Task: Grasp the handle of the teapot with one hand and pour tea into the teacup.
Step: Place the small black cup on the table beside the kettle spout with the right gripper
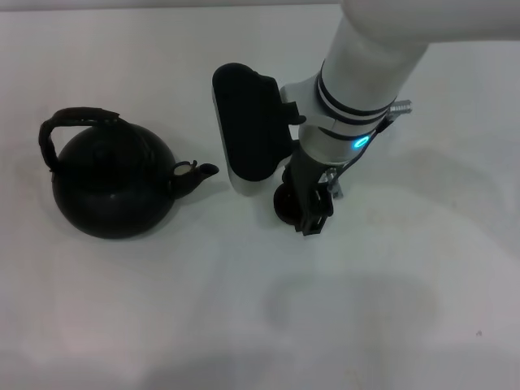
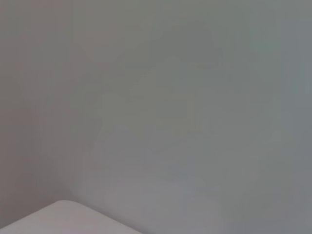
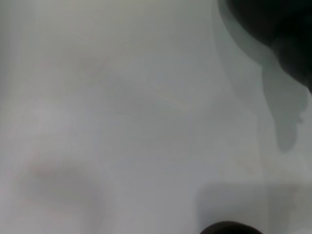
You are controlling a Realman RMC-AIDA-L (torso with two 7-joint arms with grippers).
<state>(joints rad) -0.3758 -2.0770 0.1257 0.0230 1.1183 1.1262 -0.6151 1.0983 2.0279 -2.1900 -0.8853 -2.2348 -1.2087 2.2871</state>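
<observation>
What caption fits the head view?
Right end effector lowered over the teacup beside the untouched teapot on the white table.

head view overhead, wrist views near table

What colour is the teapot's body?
Matte black, like its arched handle; the teapot shows best in the head view.

- We see a plain white table, matte and lit evenly.
- We find faint grey shadows lying across its near part.
</observation>
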